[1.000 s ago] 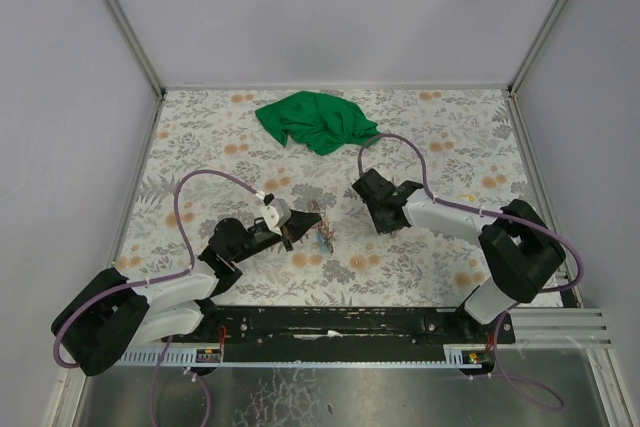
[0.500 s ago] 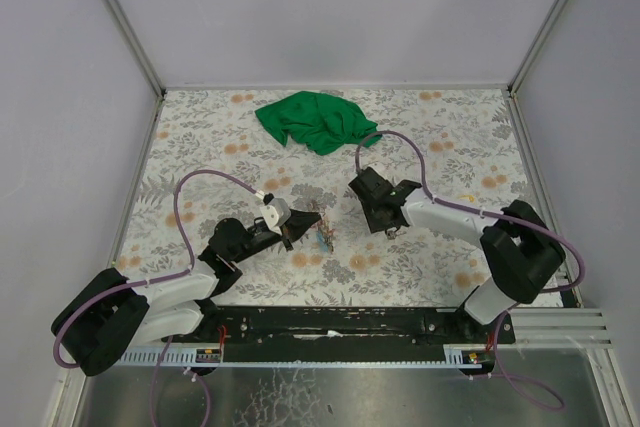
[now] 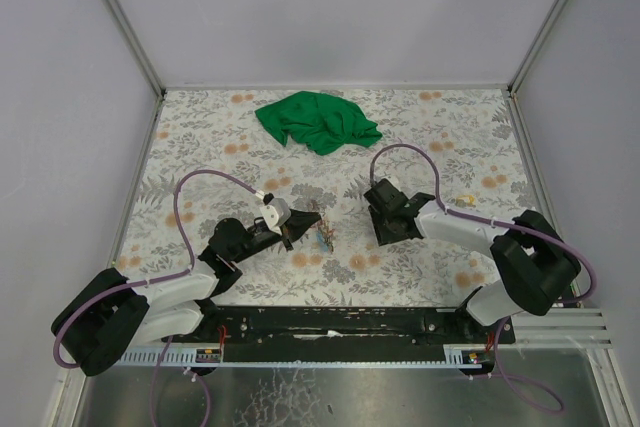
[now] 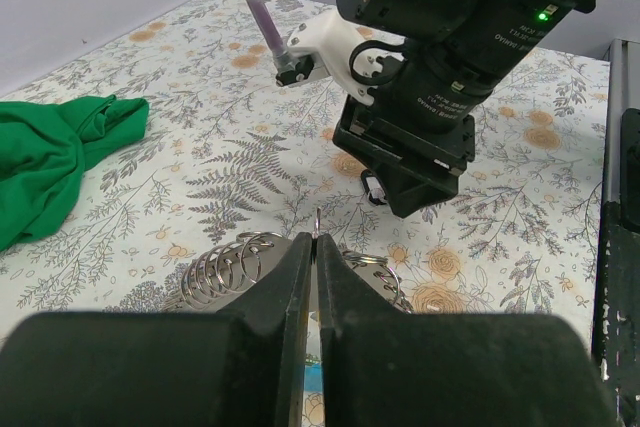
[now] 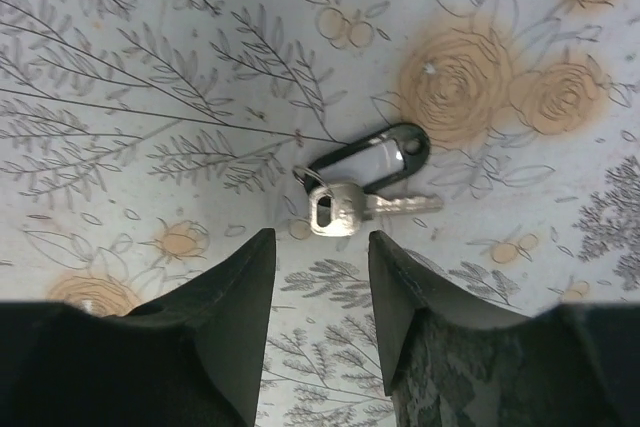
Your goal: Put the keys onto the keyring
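My left gripper (image 3: 300,231) (image 4: 316,247) is shut on a thin metal wire of the keyring (image 4: 317,219). Several metal loops (image 4: 228,267) hang on both sides of its jaws. A bit of light blue tag (image 4: 320,372) shows below the jaws and beside the fingers in the top view (image 3: 326,238). I make out no red tag. My right gripper (image 3: 386,234) (image 5: 320,247) is open, just above the table. A silver key (image 5: 340,209) with a black-framed tag (image 5: 375,159) lies flat just beyond its fingertips. That tag peeks out under the right gripper in the left wrist view (image 4: 372,187).
A crumpled green cloth (image 3: 315,122) (image 4: 50,162) lies at the back middle of the flowered table (image 3: 200,137). White walls with metal posts close in the table on three sides. The right arm's purple cable (image 3: 400,152) loops above its wrist.
My right gripper has moved a little to the right and towards the near edge. The left arm has stayed where it was, still shut on the keyring.
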Tool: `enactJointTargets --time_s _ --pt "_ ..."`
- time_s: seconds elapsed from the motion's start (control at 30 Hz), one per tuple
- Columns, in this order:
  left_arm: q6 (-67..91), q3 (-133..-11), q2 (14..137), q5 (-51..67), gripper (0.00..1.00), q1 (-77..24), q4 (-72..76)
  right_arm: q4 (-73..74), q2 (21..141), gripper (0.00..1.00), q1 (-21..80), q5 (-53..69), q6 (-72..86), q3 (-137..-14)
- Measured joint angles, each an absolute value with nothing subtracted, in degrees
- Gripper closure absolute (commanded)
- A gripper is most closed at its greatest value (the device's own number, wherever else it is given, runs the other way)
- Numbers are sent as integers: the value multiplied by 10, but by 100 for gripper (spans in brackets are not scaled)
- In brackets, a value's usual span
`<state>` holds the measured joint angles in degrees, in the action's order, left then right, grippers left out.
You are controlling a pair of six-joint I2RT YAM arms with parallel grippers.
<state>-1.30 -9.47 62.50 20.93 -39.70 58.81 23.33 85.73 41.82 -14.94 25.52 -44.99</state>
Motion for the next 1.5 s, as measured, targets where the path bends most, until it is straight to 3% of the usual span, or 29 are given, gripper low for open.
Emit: enactJointTargets --time_s 0.77,1.03,1.5 --pt "-13 -93 608 205 100 -397 586 104 954 60 388 -58 236 -548" --pt "-13 -92 606 205 100 -397 586 103 952 79 321 -7 186 -569" --pt "-13 -92 604 205 100 -397 583 98 1010 88 299 -3 161 -571"
